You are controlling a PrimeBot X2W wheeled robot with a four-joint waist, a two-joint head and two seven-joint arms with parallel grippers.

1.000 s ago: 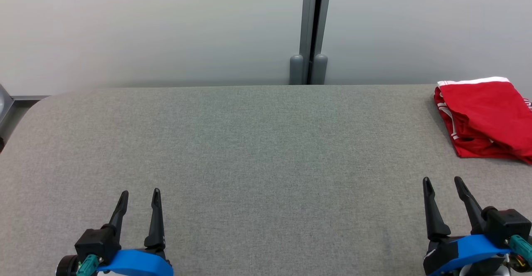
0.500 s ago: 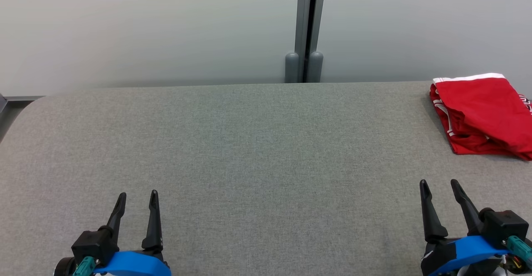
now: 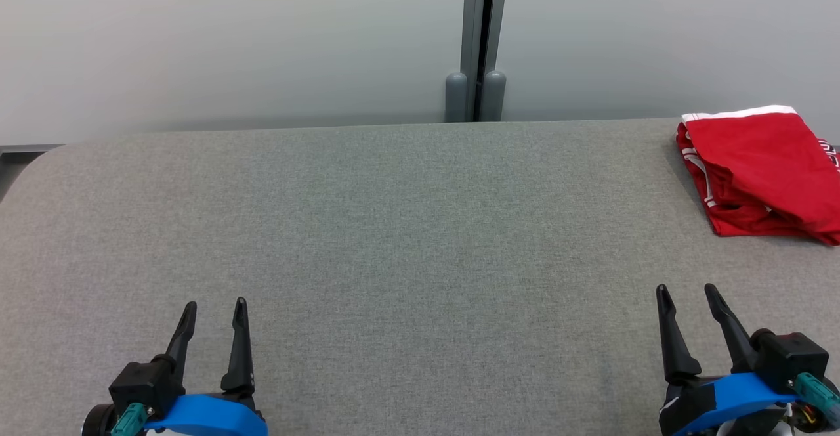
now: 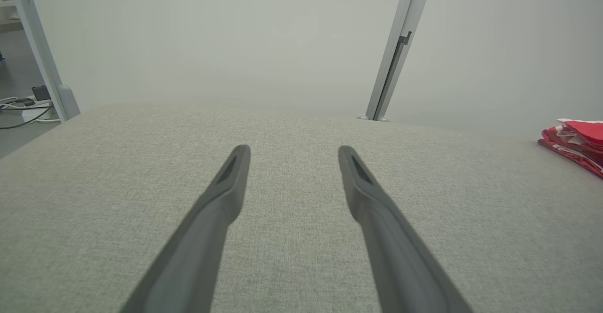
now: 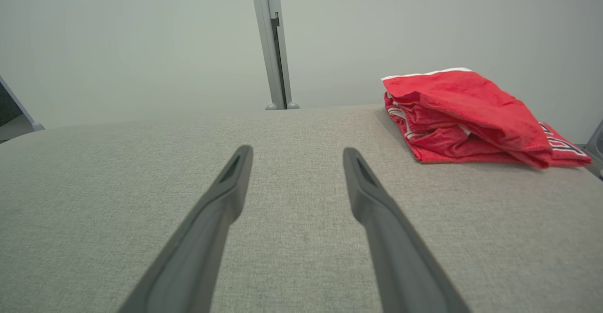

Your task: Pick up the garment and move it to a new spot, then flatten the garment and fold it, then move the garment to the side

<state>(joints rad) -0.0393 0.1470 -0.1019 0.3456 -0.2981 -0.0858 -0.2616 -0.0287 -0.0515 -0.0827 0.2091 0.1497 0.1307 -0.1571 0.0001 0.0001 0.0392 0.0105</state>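
The garment [image 3: 764,167] is red with white trim and lies folded in a small pile at the far right of the grey table [image 3: 407,226]. In the right wrist view the garment [image 5: 471,115] sits ahead and to the right of my fingers, and a sliver of the garment [image 4: 577,143] shows at the right edge of the left wrist view. My left gripper [image 3: 215,307] hovers open over the near left of the table, holding nothing. Over the near right, my right gripper [image 3: 686,289] is open too, well short of the garment. Bare cloth lies between both pairs of fingers.
A pale wall stands behind the table, with a grey vertical post [image 3: 478,42] at its middle. The table's left corner [image 3: 39,160] is rounded. Cables lie on the floor [image 4: 21,108] beyond the left edge in the left wrist view.
The head camera has shifted: the whole picture slid slightly left and up. Both grippers hold the same open pose and the garment lies as before.
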